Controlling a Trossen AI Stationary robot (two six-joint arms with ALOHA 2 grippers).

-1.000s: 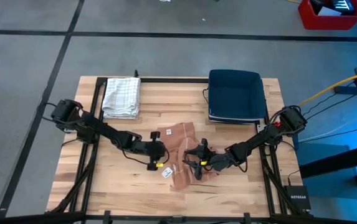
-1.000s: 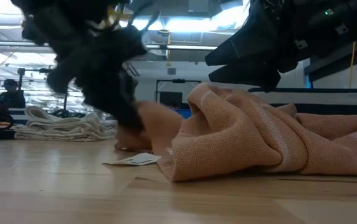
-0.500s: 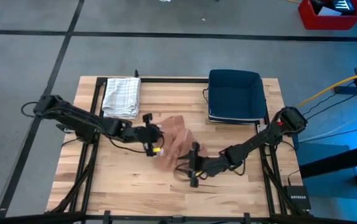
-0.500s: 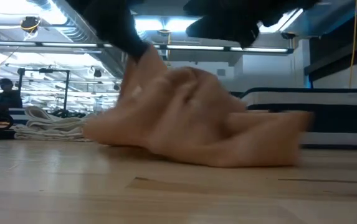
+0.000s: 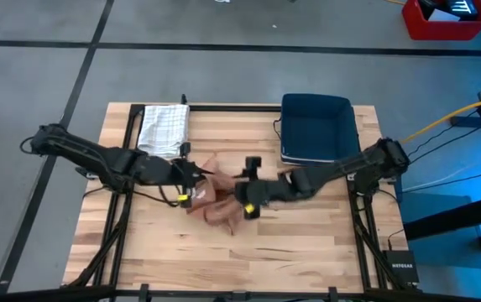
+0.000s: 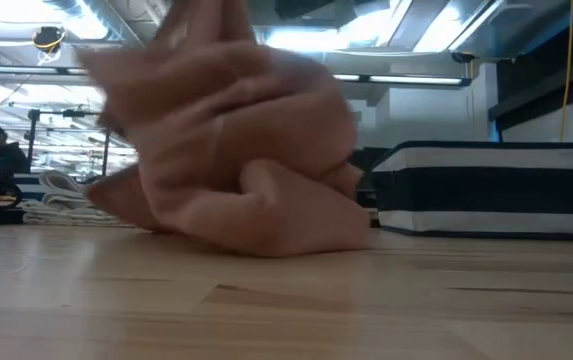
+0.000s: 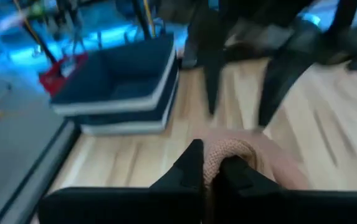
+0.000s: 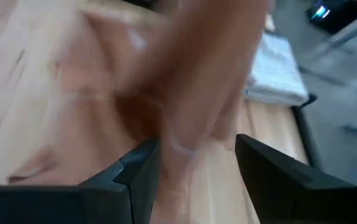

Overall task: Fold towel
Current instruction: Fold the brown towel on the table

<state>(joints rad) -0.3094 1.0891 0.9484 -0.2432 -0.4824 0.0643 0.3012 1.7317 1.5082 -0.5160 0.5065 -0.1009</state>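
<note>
A peach towel is bunched up at the middle of the table, drawn upward, with its lower part resting on the wood. My left gripper is above the towel's left side and shut on it. My right gripper is at the towel's right side and open. In the right wrist view its fingers stand wide apart with blurred towel cloth hanging between them. The left wrist view shows those same fingers pointing down above the towel. My left gripper pinches a rounded fold of the towel between its two fingers, which come from the table's left and slant slightly downward. The cloth hangs slack below the fingers and its lower part lies on the table. My right gripper has cloth between its open fingers; I cannot tell whether they touch it.
A dark blue bin with a striped wall stands at the far right. A folded white checked towel lies at the far left. Bare wood runs along the near edge.
My left gripper has shut on the towel, then risen and gone toward the table's left and far edge with it. The towel, lying rumpled before, is now pulled up into a bunch and dragged left, its lower part staying on the table. My right gripper rose and rolled.
</note>
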